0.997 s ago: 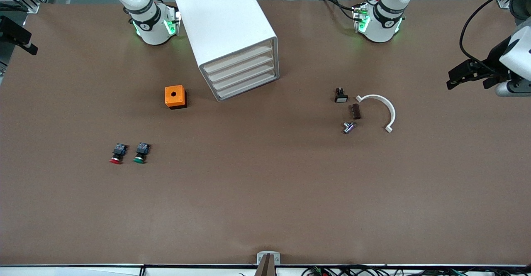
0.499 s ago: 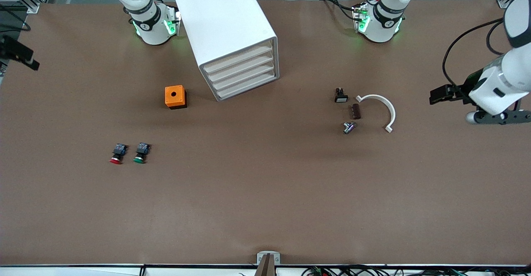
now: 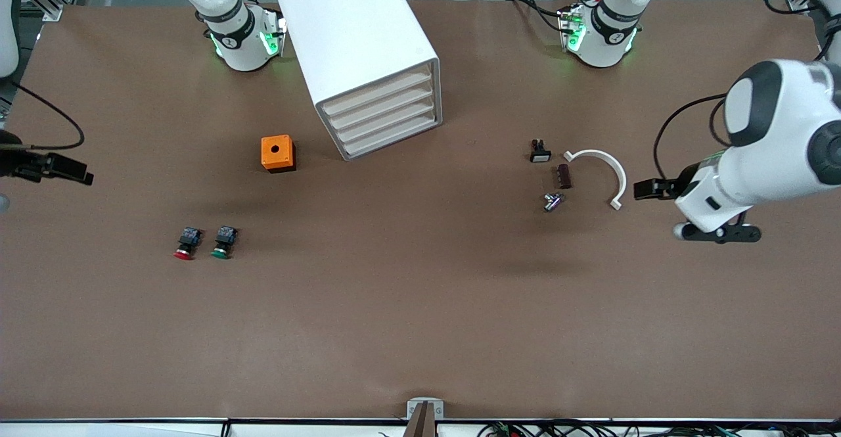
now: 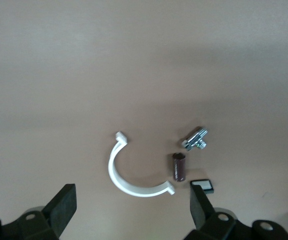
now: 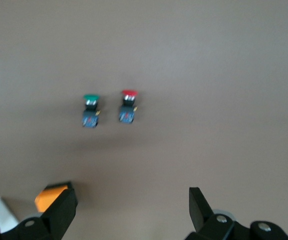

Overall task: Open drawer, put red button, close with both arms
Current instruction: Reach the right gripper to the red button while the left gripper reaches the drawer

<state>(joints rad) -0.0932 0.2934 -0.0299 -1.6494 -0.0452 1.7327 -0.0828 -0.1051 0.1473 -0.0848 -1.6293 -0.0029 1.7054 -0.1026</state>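
The white cabinet (image 3: 358, 36) stands between the arm bases, all four drawers shut; the drawer (image 3: 381, 106) is second from the top. The red button (image 3: 184, 242) lies on its side beside the green button (image 3: 223, 242), nearer the front camera than the orange box (image 3: 277, 153). My right gripper (image 3: 72, 173) is open and empty over the table's edge at the right arm's end; its wrist view (image 5: 131, 210) shows the red button (image 5: 128, 106) some way ahead. My left gripper (image 3: 647, 189) is open and empty over the table beside the white curved clip (image 3: 608, 171).
Next to the clip lie a small black-and-white part (image 3: 539, 152), a brown cylinder (image 3: 564, 176) and a metal bolt (image 3: 552, 202). The left wrist view shows the clip (image 4: 128, 180) and the bolt (image 4: 196, 138). The right wrist view shows the green button (image 5: 89, 110) and the orange box (image 5: 51, 196).
Both arms have swung in from the table's ends. The left gripper has moved toward the white clip, the right gripper inward over the table's edge. Nothing on the table has moved.
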